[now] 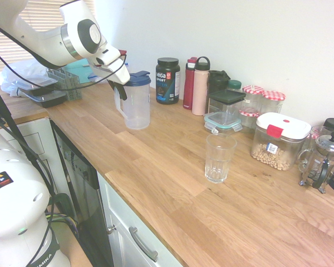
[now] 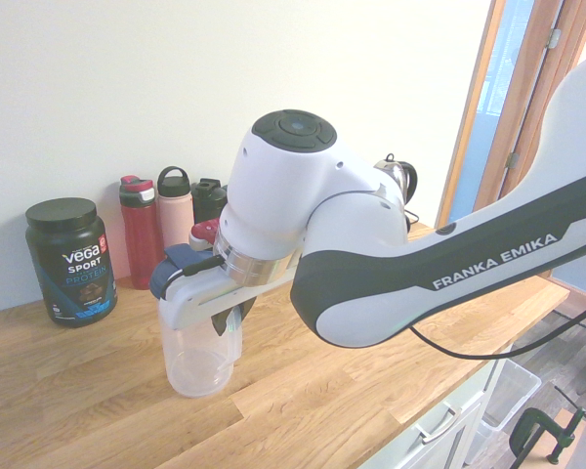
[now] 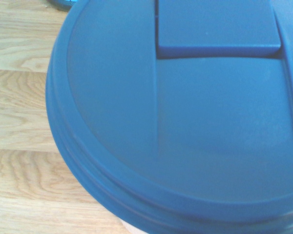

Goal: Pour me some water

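One glass (image 1: 219, 159), 4 o'clock in the first exterior view, stands clear, presumably for pouring. Beyond, at 10 o'clock: pitcher (image 1: 138, 108) upright on bench (image 1: 156, 183); claw (image 1: 122, 92) closed on its handle (image 1: 119, 105), likely for controlled tilting. Glass transparent, faceted low down; pitcher translucent, blue-lidded, water level unreadable.
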`<state>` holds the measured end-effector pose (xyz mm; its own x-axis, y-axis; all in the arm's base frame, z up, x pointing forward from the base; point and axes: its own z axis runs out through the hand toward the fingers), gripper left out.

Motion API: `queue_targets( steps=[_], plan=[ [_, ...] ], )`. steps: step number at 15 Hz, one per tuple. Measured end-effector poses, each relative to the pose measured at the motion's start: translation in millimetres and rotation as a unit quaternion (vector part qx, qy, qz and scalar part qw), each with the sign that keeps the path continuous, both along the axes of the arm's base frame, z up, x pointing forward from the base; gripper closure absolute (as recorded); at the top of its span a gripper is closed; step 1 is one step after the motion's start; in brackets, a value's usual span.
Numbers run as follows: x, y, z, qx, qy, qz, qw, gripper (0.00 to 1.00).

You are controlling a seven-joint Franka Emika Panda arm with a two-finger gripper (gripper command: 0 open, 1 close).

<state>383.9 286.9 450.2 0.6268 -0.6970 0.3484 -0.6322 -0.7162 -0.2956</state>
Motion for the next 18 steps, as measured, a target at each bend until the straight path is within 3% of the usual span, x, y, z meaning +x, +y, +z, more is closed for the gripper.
queue_targets(
  steps=[5, 10, 13, 18],
  plan=[
    [-2.9, -1.3, 3.8, -0.002, 0.006, 0.004, 1.0, 1.0],
    [-55.8, -18.7, 60.4, -0.026, 0.024, 0.022, 0.999, 1.0],
    [-84.8, -75.9, 82.2, -0.04, 0.057, 0.038, 0.997, 1.0],
    [-118.7, -190.2, 71.2, -0.019, 0.103, 0.044, 0.994, 1.0]
  ],
)
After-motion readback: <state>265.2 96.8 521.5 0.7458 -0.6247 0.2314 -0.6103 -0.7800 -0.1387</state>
